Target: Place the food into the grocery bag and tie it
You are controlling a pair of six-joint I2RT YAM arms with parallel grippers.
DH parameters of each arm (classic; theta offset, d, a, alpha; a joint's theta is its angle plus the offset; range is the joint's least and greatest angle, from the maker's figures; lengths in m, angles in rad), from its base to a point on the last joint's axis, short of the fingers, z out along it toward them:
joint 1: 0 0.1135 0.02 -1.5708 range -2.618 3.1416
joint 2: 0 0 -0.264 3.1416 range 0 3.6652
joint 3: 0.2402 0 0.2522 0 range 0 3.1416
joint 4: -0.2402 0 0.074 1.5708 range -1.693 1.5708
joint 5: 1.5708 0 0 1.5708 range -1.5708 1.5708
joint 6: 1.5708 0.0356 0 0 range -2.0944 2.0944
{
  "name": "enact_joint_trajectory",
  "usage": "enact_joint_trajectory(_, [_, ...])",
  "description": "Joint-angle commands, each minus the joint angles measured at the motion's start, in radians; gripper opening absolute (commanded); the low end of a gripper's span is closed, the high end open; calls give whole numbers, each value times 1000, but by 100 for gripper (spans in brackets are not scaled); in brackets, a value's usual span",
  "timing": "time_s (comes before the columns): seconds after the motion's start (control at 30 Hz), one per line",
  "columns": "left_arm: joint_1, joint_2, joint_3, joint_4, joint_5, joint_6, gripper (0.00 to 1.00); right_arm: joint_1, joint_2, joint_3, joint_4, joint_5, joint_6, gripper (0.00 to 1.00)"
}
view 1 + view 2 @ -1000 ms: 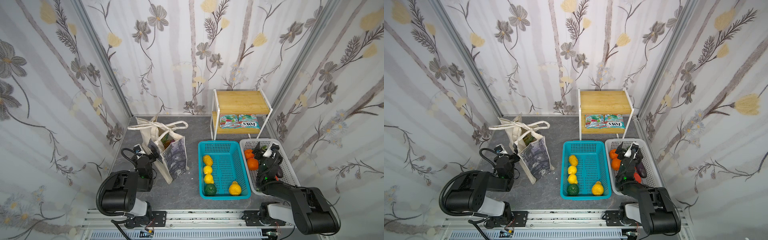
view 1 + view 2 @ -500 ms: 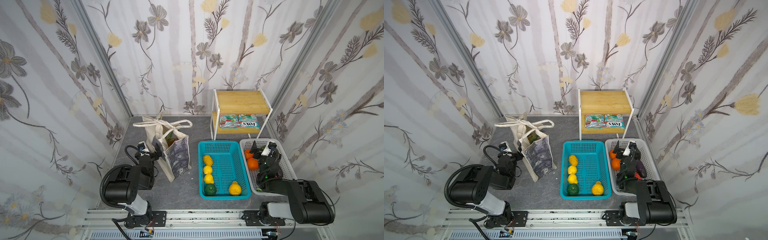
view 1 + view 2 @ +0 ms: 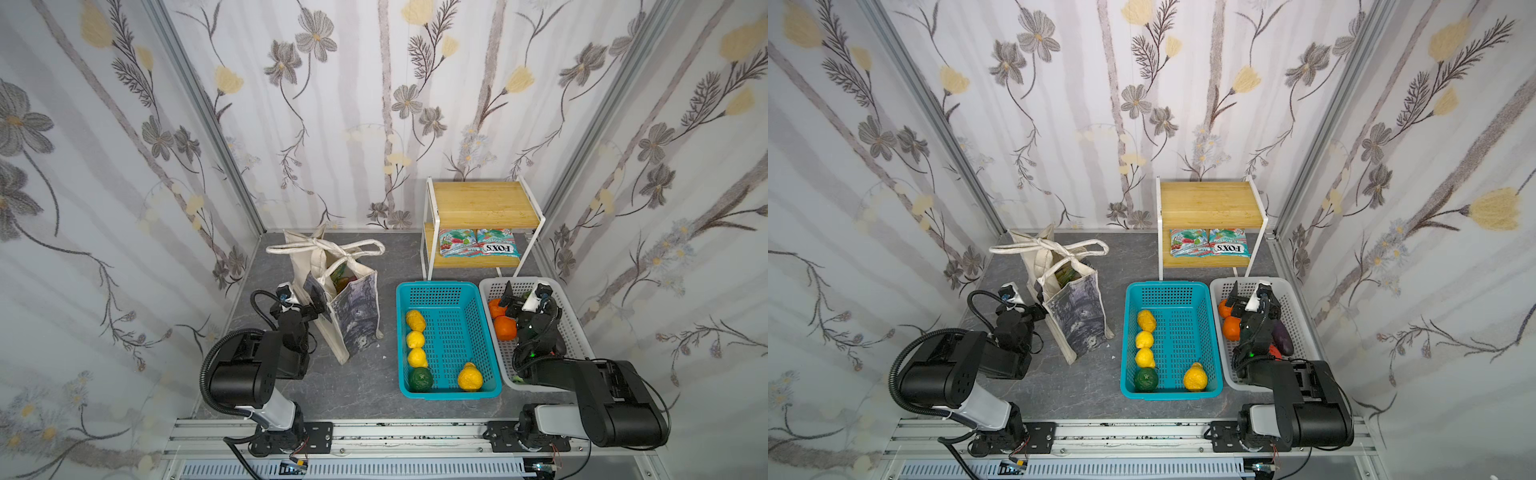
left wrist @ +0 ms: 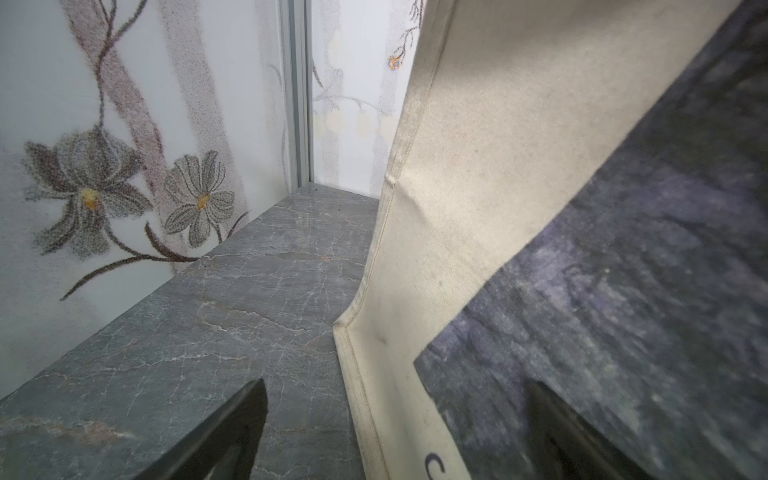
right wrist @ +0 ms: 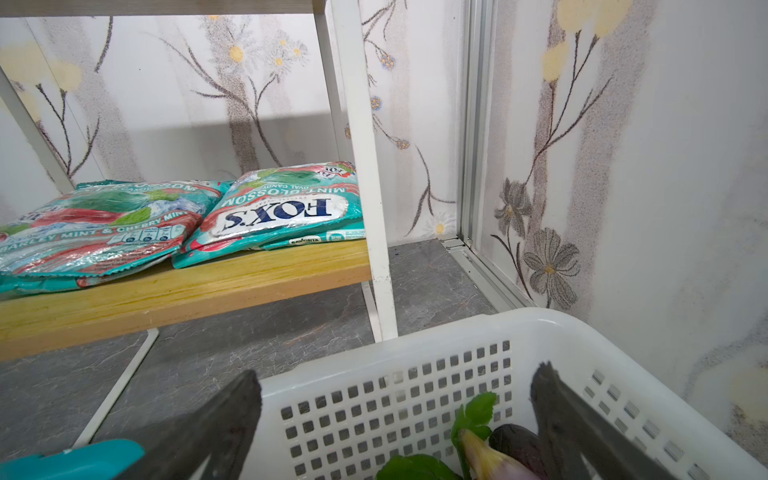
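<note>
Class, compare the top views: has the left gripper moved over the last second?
Yes. The left gripper has shifted slightly away from the front rail, toward the bag.

The cream grocery bag [image 3: 357,316] stands upright on the worktop [image 3: 365,386], mouth open, handles flopped across its top; two FOX'S candy packets [image 3: 478,248] lie flat on the lower shelf [image 3: 469,262]; yellow fruit [image 3: 415,339] sit in the teal basket [image 3: 432,286]; oranges [image 3: 505,327] in the white basket [image 3: 523,281].
</note>
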Motion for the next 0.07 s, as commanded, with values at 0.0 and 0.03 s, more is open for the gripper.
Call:
enact_joint_trajectory(0.0, [-2,2,4,34,6,12,100,2,1,4,45,-20,-17,100])
enact_joint_trajectory(0.03, [-2,1,4,33,6,12,100,2,0,3,49,-20,-17,100])
